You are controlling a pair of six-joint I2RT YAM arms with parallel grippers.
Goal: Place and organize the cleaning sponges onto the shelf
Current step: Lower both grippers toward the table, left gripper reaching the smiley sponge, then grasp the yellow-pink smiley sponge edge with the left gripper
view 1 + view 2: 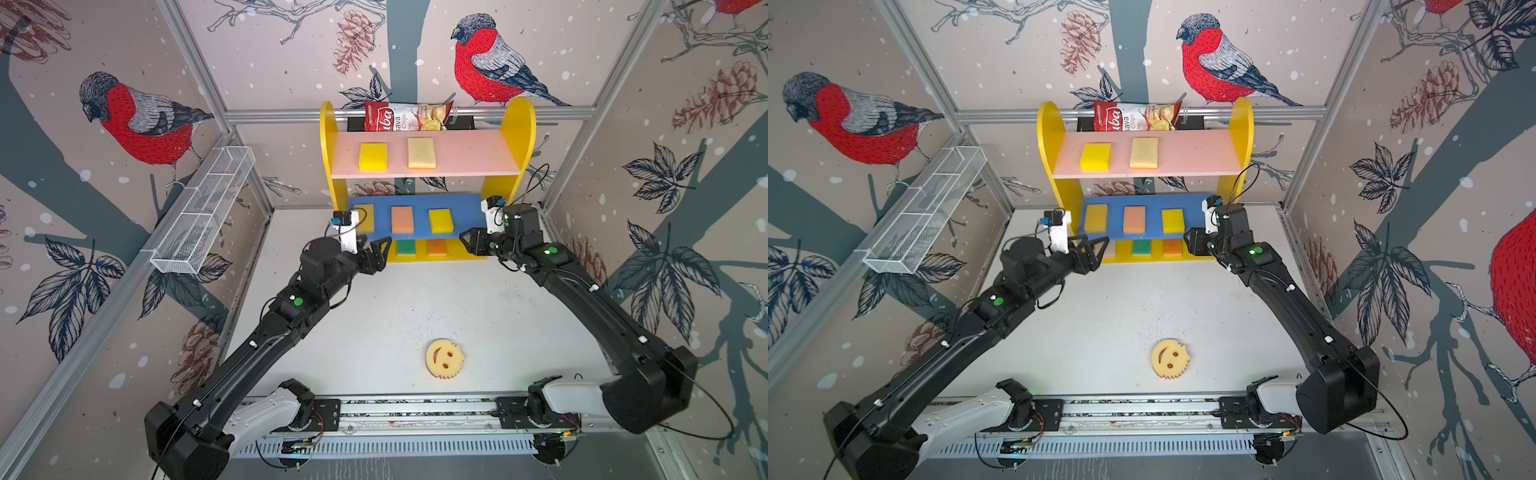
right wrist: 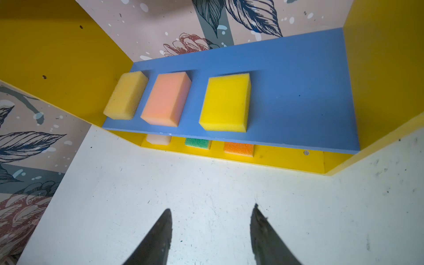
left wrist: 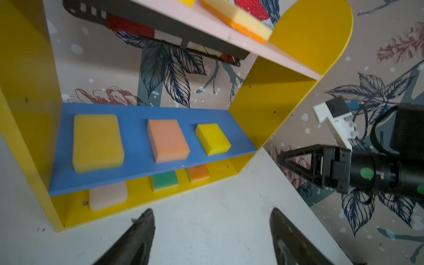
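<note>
While both arms reach toward the shelf (image 1: 519, 124), which stands at the middle of the back edge of the table (image 1: 395, 316), neither of them holds anything. The left gripper (image 1: 380, 254) is in front of the left end of the yellow base (image 1: 420, 254). Its fingers (image 3: 142, 229) are spread apart, with only bare table between them. The right gripper (image 1: 466, 243) is in front of the right end of the blue middle board (image 1: 419, 203). In the right wrist view its fingers (image 2: 158, 234) are also parted and empty, above the table.

On the pink upper board (image 1: 469, 153) a yellow sponge (image 1: 372, 156) lies toward the left end and a cream sponge (image 1: 421, 153) lies near the middle, the two apart from each other. A chips bag (image 1: 405, 116) is at the back edge of this board.

On the blue middle board three sponges lie in a row with gaps between them: a dull yellow sponge (image 1: 1095, 218) at the left end, a peach sponge (image 1: 402, 219) in the middle and a bright yellow sponge (image 1: 441, 220) to the right of it. The right end of this board is bare.

On the yellow base, partly under the blue board, lie a white sponge (image 3: 107, 198) at the left, then a green sponge (image 1: 406, 247), then an orange sponge (image 1: 436, 247).

The smiley-face sponge (image 1: 444, 358) is not on the shelf. It lies flat on the table near the front edge, a little right of the middle and well apart from both grippers.
</note>
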